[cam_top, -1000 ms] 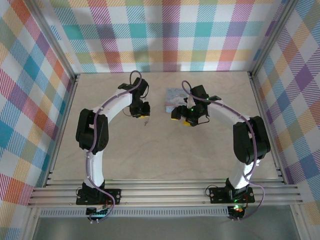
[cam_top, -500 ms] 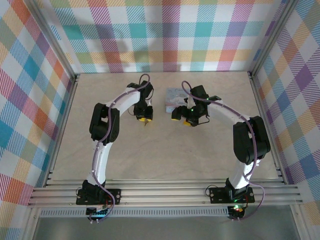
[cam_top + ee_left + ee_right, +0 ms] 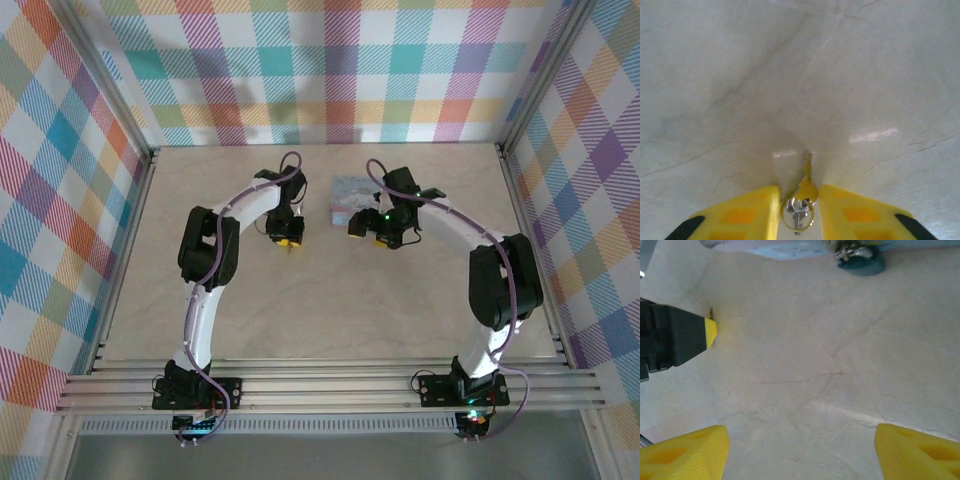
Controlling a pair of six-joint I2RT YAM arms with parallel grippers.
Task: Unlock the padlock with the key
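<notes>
Left pincer (image 3: 798,196) is closing around the key (image 3: 807,187)

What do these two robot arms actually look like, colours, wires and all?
The left arm and right arm are built of curved white links joined by chunky black joints, with purple cables looping along them. The left gripper and right gripper each end in two blocky yellow fingers.

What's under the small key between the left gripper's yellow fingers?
Bare pale marbled tabletop lies under the small yellowish metal key; its silver ring and the left gripper's yellow fingers cover the rest.
</notes>
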